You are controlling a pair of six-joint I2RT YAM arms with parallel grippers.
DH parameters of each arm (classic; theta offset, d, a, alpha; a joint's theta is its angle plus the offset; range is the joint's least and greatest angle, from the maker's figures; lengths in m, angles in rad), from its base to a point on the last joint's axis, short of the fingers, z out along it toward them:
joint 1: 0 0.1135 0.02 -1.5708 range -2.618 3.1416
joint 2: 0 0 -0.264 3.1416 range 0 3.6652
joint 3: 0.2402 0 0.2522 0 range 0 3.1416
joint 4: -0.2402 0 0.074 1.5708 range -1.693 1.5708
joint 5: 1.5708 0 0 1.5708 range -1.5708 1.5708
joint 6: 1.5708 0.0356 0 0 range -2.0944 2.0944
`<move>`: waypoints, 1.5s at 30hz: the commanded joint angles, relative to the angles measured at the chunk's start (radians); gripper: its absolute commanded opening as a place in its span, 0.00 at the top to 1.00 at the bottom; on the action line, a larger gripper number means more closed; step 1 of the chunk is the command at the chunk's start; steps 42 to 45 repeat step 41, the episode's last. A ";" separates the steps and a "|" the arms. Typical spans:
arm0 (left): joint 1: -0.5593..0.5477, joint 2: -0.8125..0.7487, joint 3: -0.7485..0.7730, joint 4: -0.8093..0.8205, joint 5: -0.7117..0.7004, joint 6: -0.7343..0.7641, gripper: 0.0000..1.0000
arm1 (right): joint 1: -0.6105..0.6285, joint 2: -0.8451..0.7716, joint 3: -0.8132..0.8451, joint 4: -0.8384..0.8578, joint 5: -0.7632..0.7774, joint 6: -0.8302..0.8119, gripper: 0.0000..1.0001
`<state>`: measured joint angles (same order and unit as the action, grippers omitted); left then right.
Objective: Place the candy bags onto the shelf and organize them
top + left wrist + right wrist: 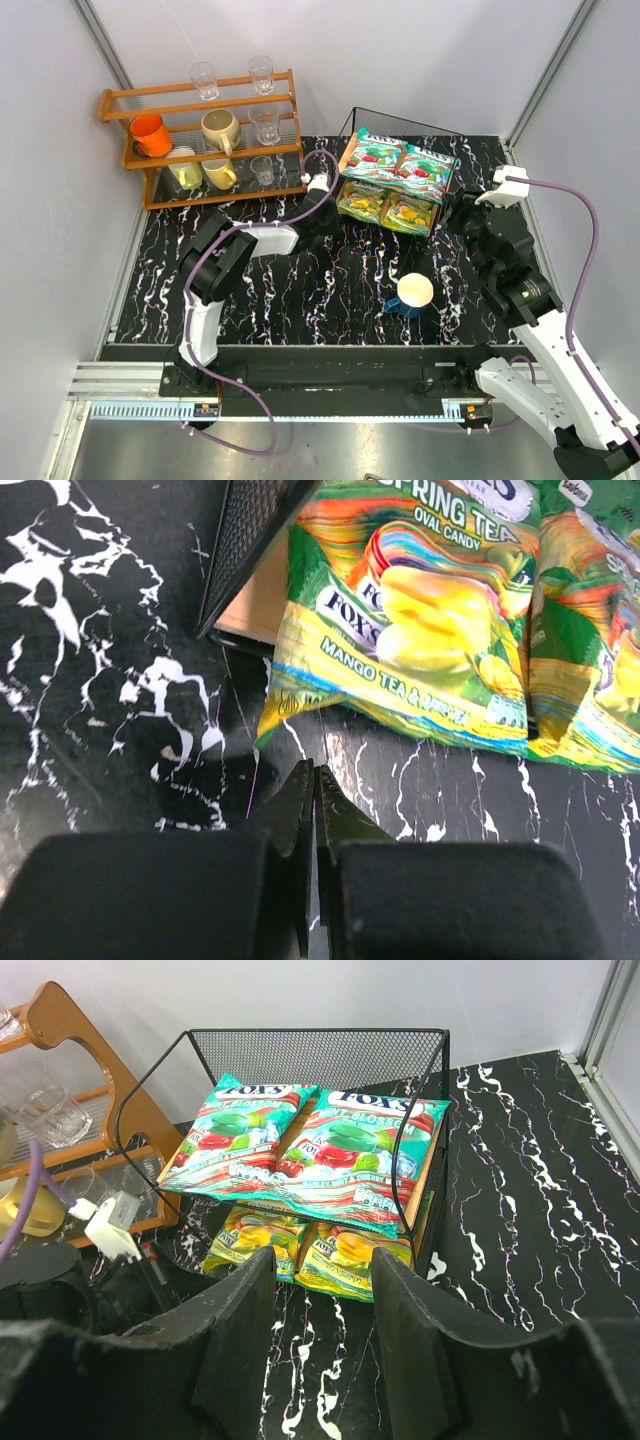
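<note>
The shelf (448, 135), a black wire frame with wooden boards, stands at the back middle of the table. Two teal-green candy bags (372, 152) (425, 168) lie side by side on its upper board. Below them, two yellow-green candy bags (362, 200) (408, 212) lie on the lower board, their front edges hanging over it. My left gripper (313, 770) is shut and empty, low over the table just short of the left yellow-green bag (420, 620). In front of the shelf (320, 1055), my right gripper (322, 1260) stands open with nothing between its fingers.
An orange-brown wooden rack (120, 100) with mugs and glasses stands at the back left. A white-and-blue cup (413, 293) sits on the black marbled table in front of the shelf. Grey walls close in on the left, right and back.
</note>
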<state>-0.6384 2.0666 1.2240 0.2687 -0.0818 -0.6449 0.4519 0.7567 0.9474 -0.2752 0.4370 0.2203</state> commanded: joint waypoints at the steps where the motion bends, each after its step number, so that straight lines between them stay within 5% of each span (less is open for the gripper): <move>1: -0.003 -0.132 -0.079 0.109 -0.007 -0.010 0.99 | 0.007 -0.008 -0.001 0.030 0.028 -0.010 0.48; 7: -0.037 -0.276 -0.239 0.124 -0.026 -0.013 0.97 | 0.007 -0.005 0.011 0.028 0.016 0.001 0.48; 10: -0.043 -0.379 -0.317 0.090 -0.030 -0.009 0.84 | 0.007 -0.003 0.025 0.016 -0.001 0.001 0.43; 11: -0.043 -0.442 -0.336 0.077 -0.033 -0.007 0.77 | 0.007 -0.003 0.031 0.008 -0.009 0.002 0.37; 12: -0.043 -0.474 -0.368 0.035 -0.042 -0.006 0.56 | 0.007 0.000 0.037 -0.008 -0.011 0.004 0.28; 13: -0.043 -0.511 -0.382 0.009 -0.055 0.007 0.47 | 0.007 0.001 0.047 -0.015 -0.004 0.010 0.10; 15: -0.043 -0.624 -0.418 -0.070 -0.087 0.019 0.17 | 0.007 -0.003 0.053 -0.028 0.003 0.024 0.00; 17: -0.041 -0.740 -0.438 -0.121 -0.111 0.043 0.01 | 0.007 -0.010 0.053 -0.033 0.022 0.031 0.00; 30: -0.037 -1.243 -0.394 -0.736 -0.493 0.134 0.01 | 0.007 -0.100 0.007 -0.131 0.101 0.103 0.00; 41: -0.033 -1.557 -0.509 -0.826 -0.604 0.139 0.01 | 0.007 -0.138 -0.044 -0.176 0.092 0.143 0.00; 45: -0.033 -1.557 -0.509 -0.826 -0.604 0.139 0.01 | 0.007 -0.138 -0.044 -0.176 0.092 0.143 0.00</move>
